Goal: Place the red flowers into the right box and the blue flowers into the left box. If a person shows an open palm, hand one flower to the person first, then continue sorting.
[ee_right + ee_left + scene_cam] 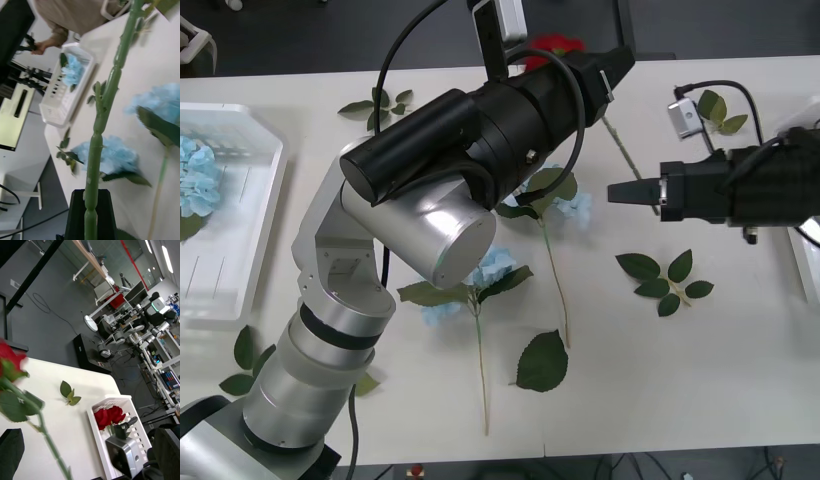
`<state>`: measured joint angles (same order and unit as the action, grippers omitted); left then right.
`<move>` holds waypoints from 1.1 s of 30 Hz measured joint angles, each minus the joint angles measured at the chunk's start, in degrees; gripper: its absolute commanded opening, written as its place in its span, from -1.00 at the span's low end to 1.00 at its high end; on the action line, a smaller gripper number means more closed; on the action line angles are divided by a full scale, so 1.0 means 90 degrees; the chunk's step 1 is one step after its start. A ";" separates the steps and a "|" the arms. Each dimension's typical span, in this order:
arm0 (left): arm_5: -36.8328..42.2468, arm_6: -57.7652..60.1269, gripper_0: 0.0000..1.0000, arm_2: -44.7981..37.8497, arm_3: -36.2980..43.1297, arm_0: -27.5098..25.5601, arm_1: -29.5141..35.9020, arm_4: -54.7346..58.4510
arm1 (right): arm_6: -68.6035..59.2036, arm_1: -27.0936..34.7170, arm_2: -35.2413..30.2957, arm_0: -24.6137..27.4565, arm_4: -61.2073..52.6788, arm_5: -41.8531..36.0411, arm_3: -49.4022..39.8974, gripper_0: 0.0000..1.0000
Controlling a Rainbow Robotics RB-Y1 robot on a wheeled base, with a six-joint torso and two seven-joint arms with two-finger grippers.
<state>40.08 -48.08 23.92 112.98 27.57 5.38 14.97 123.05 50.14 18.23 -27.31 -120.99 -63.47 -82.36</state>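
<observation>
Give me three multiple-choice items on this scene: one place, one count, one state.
1. The boxed red flowers lie in: A a vase; B the right box; C a drawer.
2. Blue flowers lying on the table, front view: A two; B five; C none.
3. The right claw is: A open, empty; B shut on a green stem; C holding a leaf sprig.
Answers: B, the roses sit inside the white tray; A, two pale heads show mid-table; B, the stem runs between its closed fingers.
</observation>
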 measured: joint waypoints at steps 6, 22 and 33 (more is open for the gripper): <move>0.1129 0.0000 1.00 -0.0469 0.0708 0.0017 0.0227 0.0706 | -0.0074 0.1165 0.0001 -0.0001 0.0260 -0.0014 0.0753 -0.97; 0.4842 0.0000 1.00 -0.1447 0.3215 -0.0953 0.1744 0.2780 | 0.0160 0.2723 -0.0009 -0.0039 -0.0469 -0.0789 0.4102 -0.98; 0.6296 0.0000 1.00 -0.1421 0.3535 -0.2144 0.2143 0.2953 | 0.1928 0.2794 -0.0007 -0.0040 -0.0196 -0.0537 0.5322 -0.99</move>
<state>96.74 -48.08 11.13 144.80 8.28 24.67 41.55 140.41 75.29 18.17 -27.67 -122.75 -68.31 -34.46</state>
